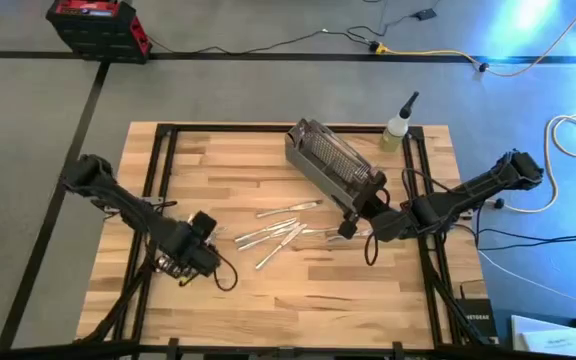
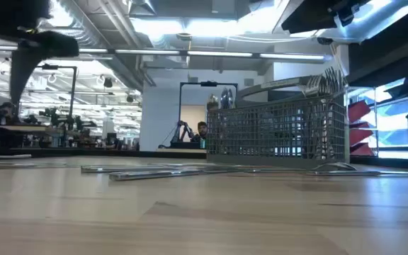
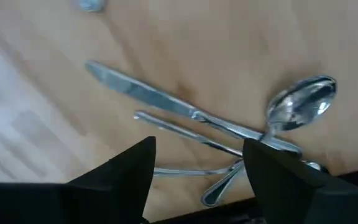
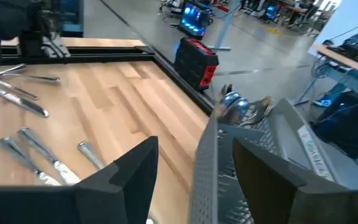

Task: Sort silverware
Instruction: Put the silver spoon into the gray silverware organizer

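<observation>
Fingers of the left gripper (image 3: 197, 180) stand apart, nothing between them, hovering over the table (image 1: 268, 310). Just past the tips, in the left wrist view, lie a knife (image 3: 160, 99), a thinner handle beside it, and a spoon (image 3: 300, 102) w/ bowl up. Their long axes run roughly across the gap between the fingers, not along it.

From above, the left gripper (image 1: 200, 243) sits at the left end of the loose silverware (image 1: 278, 232), a fan of pieces near the table's middle. The nearest handle ends point toward it.

Right gripper (image 1: 353, 222) is at the near corner of the mesh basket (image 1: 330, 165), fingers apart, one either side of the basket's rim, touching or not I can't tell. More spoons (image 4: 241, 107) stand inside the basket.

Judgement: for the loose pieces the left arm is slightly nearer & free. It prob. needs only a short reach toward the centre, closing across one handle.
</observation>
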{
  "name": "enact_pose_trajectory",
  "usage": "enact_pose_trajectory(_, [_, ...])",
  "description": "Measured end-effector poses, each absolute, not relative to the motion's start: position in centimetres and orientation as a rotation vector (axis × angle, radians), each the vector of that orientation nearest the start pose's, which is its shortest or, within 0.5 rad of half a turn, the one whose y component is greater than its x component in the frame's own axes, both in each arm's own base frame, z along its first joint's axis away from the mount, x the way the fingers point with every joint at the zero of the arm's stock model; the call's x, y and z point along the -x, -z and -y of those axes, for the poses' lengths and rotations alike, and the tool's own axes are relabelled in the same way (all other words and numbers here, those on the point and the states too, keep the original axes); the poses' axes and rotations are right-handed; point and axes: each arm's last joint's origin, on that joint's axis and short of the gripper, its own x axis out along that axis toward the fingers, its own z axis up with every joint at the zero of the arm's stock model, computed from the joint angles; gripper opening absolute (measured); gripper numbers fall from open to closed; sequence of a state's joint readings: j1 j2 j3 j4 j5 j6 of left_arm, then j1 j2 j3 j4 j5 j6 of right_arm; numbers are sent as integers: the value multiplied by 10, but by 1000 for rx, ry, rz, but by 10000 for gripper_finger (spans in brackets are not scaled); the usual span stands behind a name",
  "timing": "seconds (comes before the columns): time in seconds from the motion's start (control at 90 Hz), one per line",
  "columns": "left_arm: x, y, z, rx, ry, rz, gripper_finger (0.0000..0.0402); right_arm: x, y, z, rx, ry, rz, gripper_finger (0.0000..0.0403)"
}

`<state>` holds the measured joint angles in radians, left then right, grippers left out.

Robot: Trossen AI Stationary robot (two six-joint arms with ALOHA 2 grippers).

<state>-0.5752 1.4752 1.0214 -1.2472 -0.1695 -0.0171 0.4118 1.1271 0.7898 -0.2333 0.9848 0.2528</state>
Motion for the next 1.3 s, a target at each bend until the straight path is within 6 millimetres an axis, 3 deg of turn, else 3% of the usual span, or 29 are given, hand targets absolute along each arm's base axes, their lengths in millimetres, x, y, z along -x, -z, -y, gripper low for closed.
enact_pose_trajectory(0.256, [-192,-194,140,-746,408,-1678,217,-219,-272,-69,129,604,-368,190])
enact_pose_trajectory(0.533, [-169,-158,133,-654,366,-1786,194,-219,-272,-69,129,603,-368,190])
enact_pose_trajectory(1.067, [-167,-153,144,-772,446,-1670,186,-219,-272,-69,129,604,-367,190])
enact_pose_trajectory(1.3, [-158,-149,136,-777,398,-1755,186,-219,-272,-69,131,604,-370,190])
